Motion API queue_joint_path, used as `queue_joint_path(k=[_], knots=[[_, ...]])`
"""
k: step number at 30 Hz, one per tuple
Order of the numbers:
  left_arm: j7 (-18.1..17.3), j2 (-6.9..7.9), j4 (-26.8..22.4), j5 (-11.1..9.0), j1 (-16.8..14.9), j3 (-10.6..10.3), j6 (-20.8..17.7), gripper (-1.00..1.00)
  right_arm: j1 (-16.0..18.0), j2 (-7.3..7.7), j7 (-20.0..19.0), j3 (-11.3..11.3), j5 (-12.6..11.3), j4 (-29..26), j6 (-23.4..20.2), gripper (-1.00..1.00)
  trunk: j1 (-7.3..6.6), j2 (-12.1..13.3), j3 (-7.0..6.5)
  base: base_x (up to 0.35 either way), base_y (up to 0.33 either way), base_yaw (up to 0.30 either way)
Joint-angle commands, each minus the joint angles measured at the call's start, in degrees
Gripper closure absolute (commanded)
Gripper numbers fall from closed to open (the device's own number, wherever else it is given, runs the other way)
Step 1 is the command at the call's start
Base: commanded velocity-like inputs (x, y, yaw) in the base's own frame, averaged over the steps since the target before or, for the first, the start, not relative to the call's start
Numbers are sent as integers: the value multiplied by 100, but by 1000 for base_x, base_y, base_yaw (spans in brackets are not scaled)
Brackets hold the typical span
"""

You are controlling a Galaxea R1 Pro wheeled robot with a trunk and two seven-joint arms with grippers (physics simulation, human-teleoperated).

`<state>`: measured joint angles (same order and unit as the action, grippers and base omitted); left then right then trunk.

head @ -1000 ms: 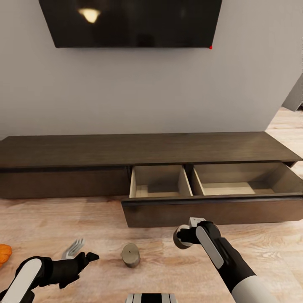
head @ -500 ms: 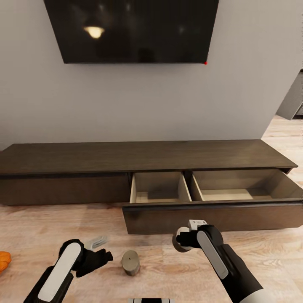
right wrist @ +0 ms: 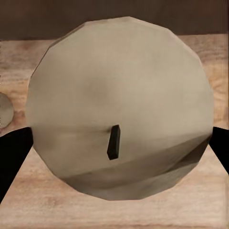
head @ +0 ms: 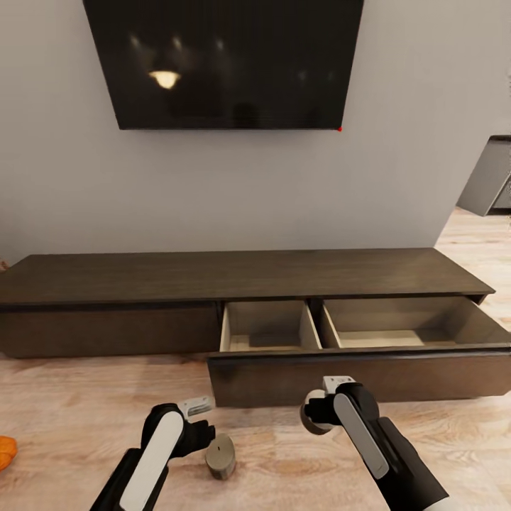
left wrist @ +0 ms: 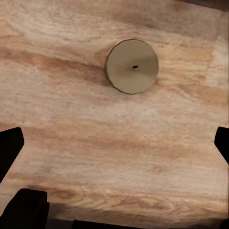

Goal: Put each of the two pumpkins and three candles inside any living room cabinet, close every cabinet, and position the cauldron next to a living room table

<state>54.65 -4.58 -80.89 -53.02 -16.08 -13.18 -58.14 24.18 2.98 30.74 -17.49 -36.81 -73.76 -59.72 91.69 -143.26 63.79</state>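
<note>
With its fingers spread wide, the left gripper is poised just above the floor candle and must be lowered around it, while a second candle is clamped in the right gripper, just short of the cabinet's open drawer, awaiting placement inside.

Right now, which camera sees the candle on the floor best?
The left wrist view: it looks straight down on the candle on the floor, showing its round top and wick, unblocked. The head view shows it small, beside the left gripper. The right wrist view catches just a sliver behind the held candle.
</note>
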Motion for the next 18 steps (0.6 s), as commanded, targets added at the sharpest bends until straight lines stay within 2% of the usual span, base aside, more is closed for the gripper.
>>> queue_joint_path(k=[1,5,10,18], knots=[[1,-12,1,7,0,-39,0,-100,-1,0,1,3,-1,7,-4,100,-3,3,-23,0,0,0],[2,-50,3,10,0,-107,11,-100,-1,33,2,1,-5,11,-5,100,-91,163,-94,0,0,0],[-1,-112,4,11,0,-137,159,-100,-1,179,2,-1,-40,4,-6,100,-201,364,-184,0,0,0],[-13,-126,4,11,0,-356,362,-100,-1,220,2,-9,-77,-22,-13,100,-201,364,-184,0,0,0]])
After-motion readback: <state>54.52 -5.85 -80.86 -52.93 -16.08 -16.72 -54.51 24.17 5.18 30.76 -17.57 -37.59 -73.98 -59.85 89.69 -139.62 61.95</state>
